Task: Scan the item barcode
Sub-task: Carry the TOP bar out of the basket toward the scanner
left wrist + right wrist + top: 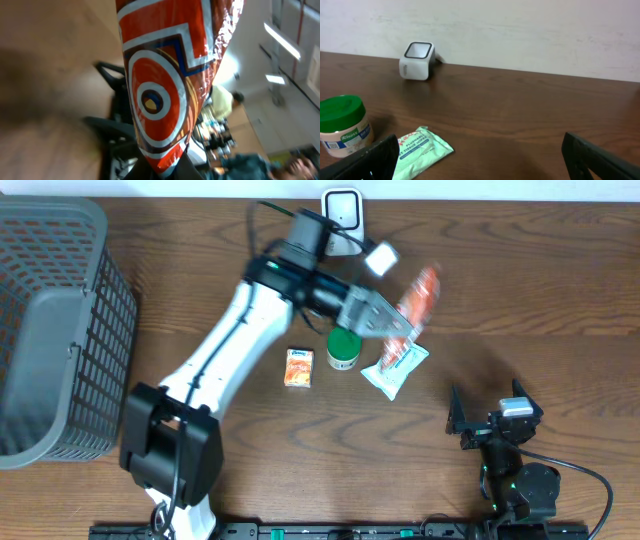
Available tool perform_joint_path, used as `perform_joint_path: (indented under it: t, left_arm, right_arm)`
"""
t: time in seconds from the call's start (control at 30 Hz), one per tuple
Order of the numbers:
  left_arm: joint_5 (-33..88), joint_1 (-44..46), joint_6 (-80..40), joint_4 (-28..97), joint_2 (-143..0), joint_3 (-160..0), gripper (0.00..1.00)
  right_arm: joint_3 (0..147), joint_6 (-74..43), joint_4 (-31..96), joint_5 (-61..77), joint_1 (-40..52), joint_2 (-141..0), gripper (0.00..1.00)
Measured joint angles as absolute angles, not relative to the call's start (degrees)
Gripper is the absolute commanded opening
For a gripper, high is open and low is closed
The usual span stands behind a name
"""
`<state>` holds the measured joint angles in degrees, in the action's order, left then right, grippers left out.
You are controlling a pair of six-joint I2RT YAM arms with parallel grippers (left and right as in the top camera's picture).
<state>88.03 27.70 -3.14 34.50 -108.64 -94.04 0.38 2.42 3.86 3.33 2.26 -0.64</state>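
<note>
The item, a shiny orange-red snack bag (421, 293), hangs in the air right of the white scanner (343, 210) at the table's back edge. My left gripper (405, 330) is shut on the bag's middle. In the left wrist view the bag (165, 75) fills the middle, with its pinched middle between the dark fingers of the left gripper (170, 169). No barcode shows on the visible side. My right gripper (485, 412) rests open at the front right with nothing between its fingers, and the right gripper (480, 165) faces the scanner (417, 61).
A green-lidded jar (343, 348), a small orange box (299, 367) and a pale green wipes packet (394, 368) lie mid-table below the left arm. A grey mesh basket (50, 330) fills the left side. The jar (342, 125) and packet (417, 150) lie ahead-left of the right gripper.
</note>
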Motion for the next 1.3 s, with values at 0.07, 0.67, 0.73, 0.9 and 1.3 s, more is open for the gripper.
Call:
perform_joint_path:
  t: [0.07, 0.67, 0.73, 0.9, 1.3]
  left_arm:
    - [88.2, 30.3, -2.8, 34.6, -108.6, -93.2, 0.07]
    - [85.4, 31.6, -25.9, 27.6, -108.6, -92.3, 0.08]
    - [79.8, 31.4, -32.2, 27.6, -108.6, -92.3, 0.08]
    - [61.2, 31.5, -39.3, 28.9, -108.6, -92.3, 0.07]
    - [25.1, 40.1, -46.6, 30.2, -117.4, -92.3, 0.07]
  right_arm:
    - [0.4, 2.4, 3.9, 3.3, 2.3, -0.6, 0.99]
    - [0.4, -1.1, 3.9, 3.4, 2.3, -0.6, 0.99]
    - [0.4, -2.6, 3.9, 3.3, 2.3, -0.6, 0.99]
    - [0.4, -3.9, 3.9, 2.3, 2.3, -0.6, 0.99]
    - [0.4, -7.4, 3.2, -1.4, 2.3, -0.6, 0.99]
